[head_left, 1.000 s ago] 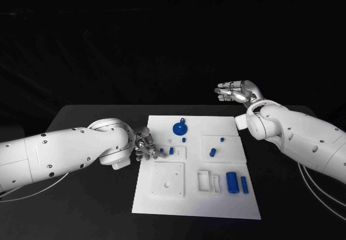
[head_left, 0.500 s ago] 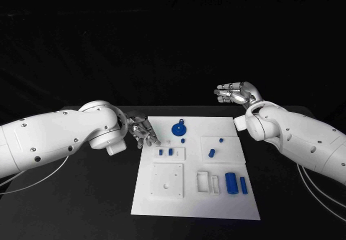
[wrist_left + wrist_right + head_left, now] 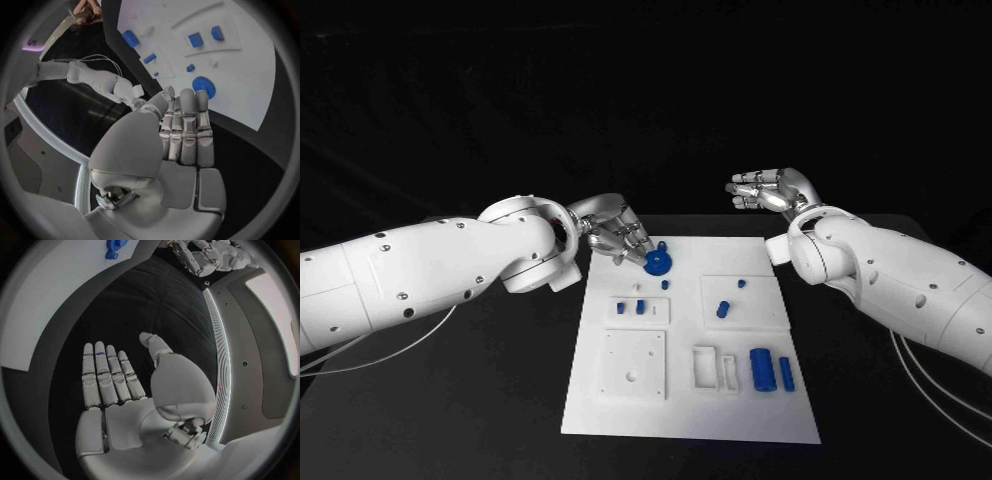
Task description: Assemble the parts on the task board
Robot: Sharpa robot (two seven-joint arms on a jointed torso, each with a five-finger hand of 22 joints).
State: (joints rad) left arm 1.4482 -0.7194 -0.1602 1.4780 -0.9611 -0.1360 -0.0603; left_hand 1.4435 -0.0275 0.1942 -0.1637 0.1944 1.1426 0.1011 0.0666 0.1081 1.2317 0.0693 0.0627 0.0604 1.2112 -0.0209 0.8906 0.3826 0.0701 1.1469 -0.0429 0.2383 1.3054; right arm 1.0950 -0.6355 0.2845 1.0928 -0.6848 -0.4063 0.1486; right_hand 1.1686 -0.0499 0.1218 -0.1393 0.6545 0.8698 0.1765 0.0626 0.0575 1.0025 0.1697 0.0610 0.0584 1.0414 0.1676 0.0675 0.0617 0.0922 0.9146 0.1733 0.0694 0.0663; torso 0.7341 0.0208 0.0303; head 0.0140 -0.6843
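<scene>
Where the task board [image 3: 689,400] lies flat and white at table centre, small blue parts [image 3: 762,367] sit in its recesses, a round blue disc [image 3: 658,264] at its 11 o'clock corner. The left hand [image 3: 617,238] hovers by the disc, fingers extended, holding nothing; contact unclear. The right hand [image 3: 769,189], at 1 o'clock off the board, is empty, fingers apart.
</scene>
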